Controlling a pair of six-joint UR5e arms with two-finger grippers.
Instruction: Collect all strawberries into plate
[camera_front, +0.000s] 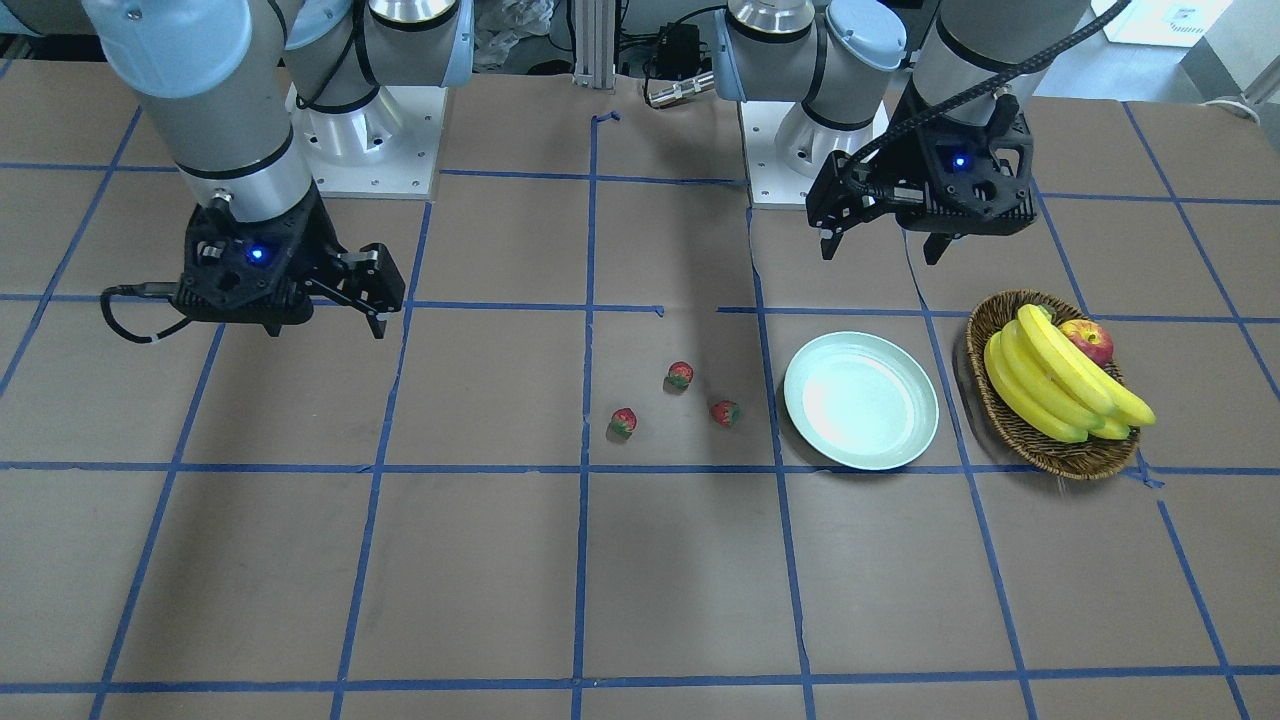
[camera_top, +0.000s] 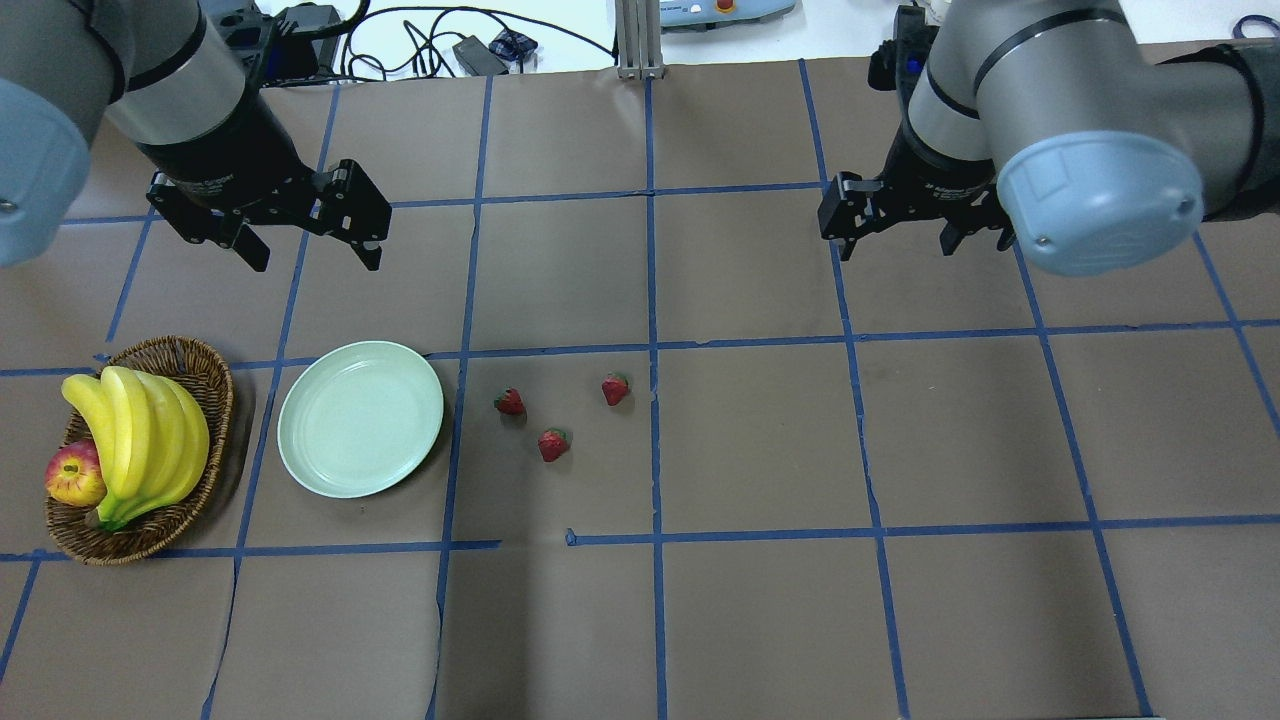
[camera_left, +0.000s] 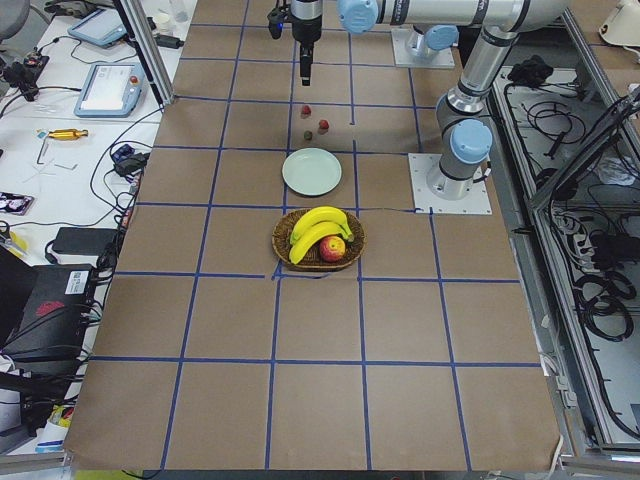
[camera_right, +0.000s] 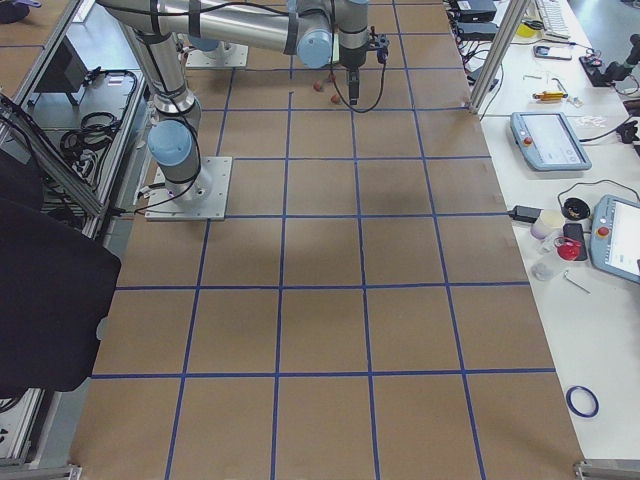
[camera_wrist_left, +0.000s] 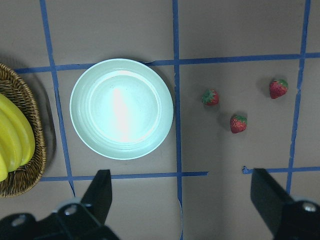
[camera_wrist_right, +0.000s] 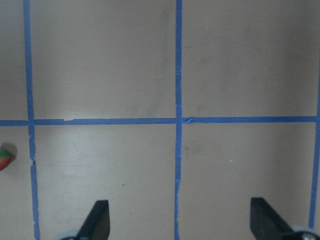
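Three strawberries (camera_top: 553, 443) just beside the plate (camera_top: 360, 418); left gripper (camera_top: 313, 252) and right gripper (camera_top: 898, 243) both spread wide.

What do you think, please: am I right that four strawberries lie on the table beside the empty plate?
Not quite: the overhead view shows three strawberries, not four, lying on the table beside the empty plate.

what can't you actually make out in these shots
Front view: apple partly behind bananas.
Left wrist view: basket cut by left edge, apple out of frame.
Right wrist view: one strawberry cut by left edge, the others out of frame.
Exterior left view: strawberries too small for detail.
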